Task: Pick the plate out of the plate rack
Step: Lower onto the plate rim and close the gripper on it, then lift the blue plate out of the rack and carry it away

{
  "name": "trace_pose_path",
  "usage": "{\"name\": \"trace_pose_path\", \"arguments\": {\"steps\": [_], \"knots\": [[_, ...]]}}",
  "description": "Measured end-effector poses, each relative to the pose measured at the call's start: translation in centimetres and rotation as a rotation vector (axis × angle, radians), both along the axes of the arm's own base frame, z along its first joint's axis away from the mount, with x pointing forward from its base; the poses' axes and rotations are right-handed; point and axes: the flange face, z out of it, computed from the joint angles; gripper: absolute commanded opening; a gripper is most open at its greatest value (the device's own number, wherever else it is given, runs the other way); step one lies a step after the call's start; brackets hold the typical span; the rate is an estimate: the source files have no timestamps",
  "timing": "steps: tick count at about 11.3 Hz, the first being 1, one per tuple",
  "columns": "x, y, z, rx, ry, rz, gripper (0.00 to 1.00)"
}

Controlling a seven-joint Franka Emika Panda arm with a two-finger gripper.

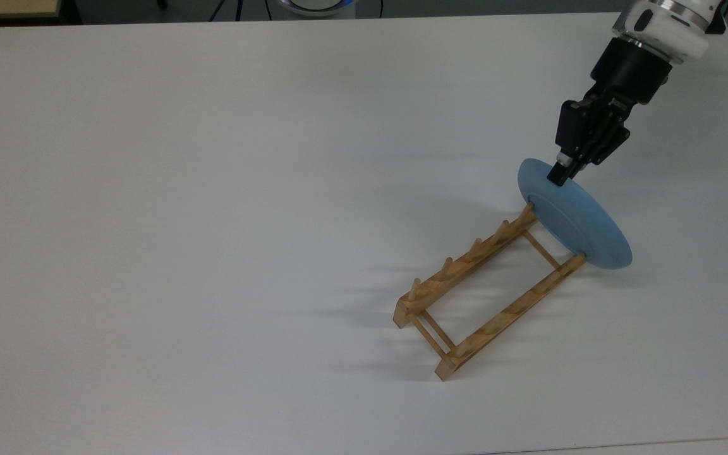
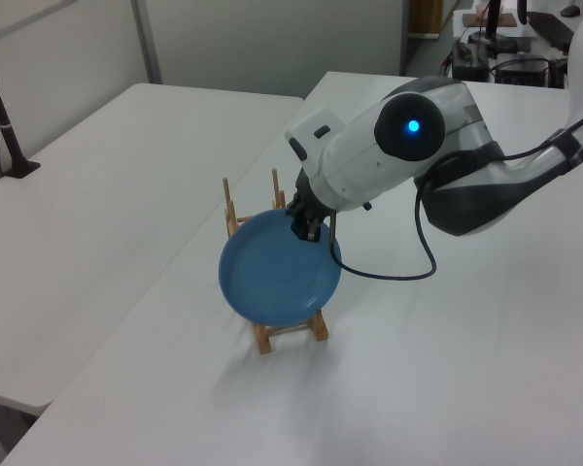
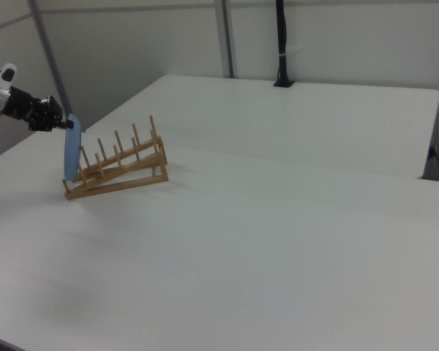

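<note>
The light-blue plate (image 1: 577,222) stands on edge at the end of the wooden plate rack (image 1: 484,297) on the top view's right. My gripper (image 1: 557,175) is shut on the plate's upper rim. In the left view the plate (image 2: 272,277) faces the camera, with the gripper (image 2: 304,229) at its top right edge and the rack (image 2: 290,336) showing below and behind it. The right view shows the plate (image 3: 72,152) edge-on at the rack's (image 3: 121,172) left end, held by the gripper (image 3: 64,124).
The rack stands on a wide white table (image 1: 212,189). A second white table (image 2: 97,194) adjoins it on the left view's left, with a black pole (image 2: 0,107) on it. A black cable (image 2: 423,243) hangs from the arm.
</note>
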Motion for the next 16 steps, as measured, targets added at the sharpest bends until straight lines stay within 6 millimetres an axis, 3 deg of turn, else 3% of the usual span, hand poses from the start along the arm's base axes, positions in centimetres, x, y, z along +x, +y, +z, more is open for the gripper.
{"name": "trace_pose_path", "arguments": {"steps": [2,4,7,9,11,12,14,15,16], "knots": [[0.0,-0.3,1.0,0.007,-0.012,-0.001,0.0],[0.2,-1.3,3.6,0.031,-0.044,-0.015,0.0],[1.0,-4.7,8.1,0.135,-0.056,-0.082,0.0],[1.8,-9.1,11.7,0.322,0.005,-0.178,0.0],[3.0,-15.4,15.0,0.55,0.129,-0.24,0.0],[3.9,-20.1,15.3,0.639,0.211,-0.269,0.0],[4.9,-28.0,13.5,0.689,0.386,-0.29,0.0],[5.2,-34.3,11.4,0.722,0.51,-0.28,0.0],[5.1,-38.4,9.7,0.749,0.586,-0.268,0.0]]}}
